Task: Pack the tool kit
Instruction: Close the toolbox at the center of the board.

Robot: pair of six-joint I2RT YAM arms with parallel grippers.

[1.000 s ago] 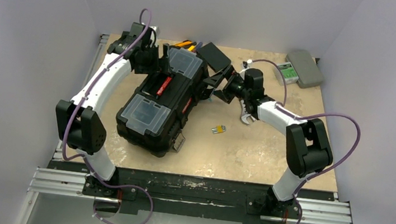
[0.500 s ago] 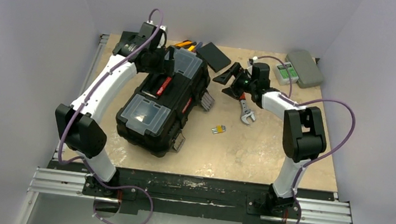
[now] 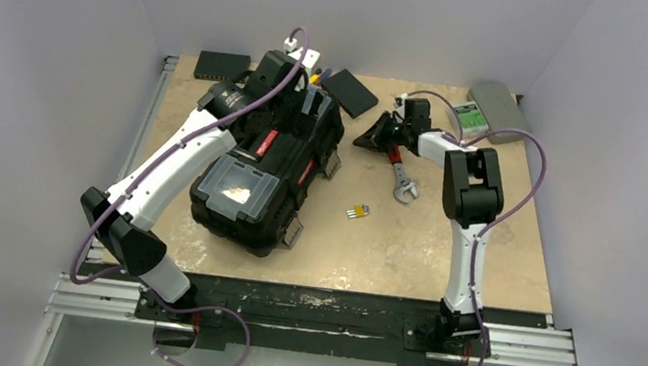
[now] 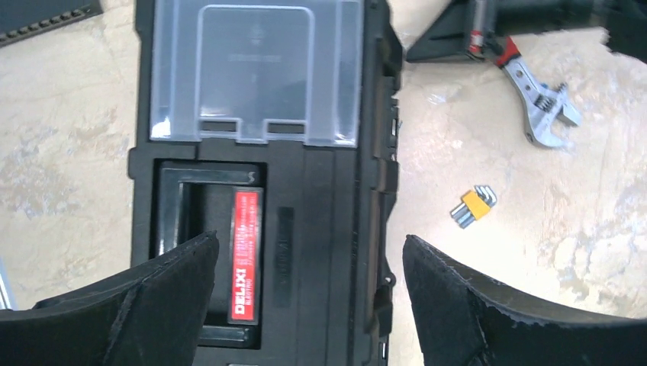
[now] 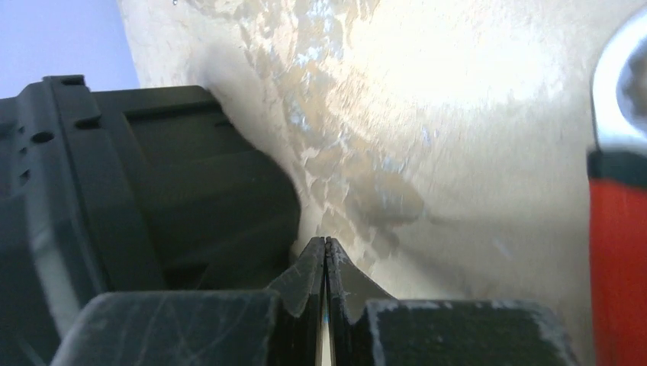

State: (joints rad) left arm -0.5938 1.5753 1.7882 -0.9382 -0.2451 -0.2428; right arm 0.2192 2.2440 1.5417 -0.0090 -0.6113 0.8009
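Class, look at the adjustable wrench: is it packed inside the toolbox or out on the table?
Out. The adjustable wrench lies flat on the table, to the right of the toolbox and not touching it.

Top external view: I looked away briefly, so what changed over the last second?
The left gripper rose higher above the toolbox, open. The right gripper came down beside the wrench handle, shut and empty. The toolbox, wrench and hex key set stayed put.

Pale walls, mottled beige table
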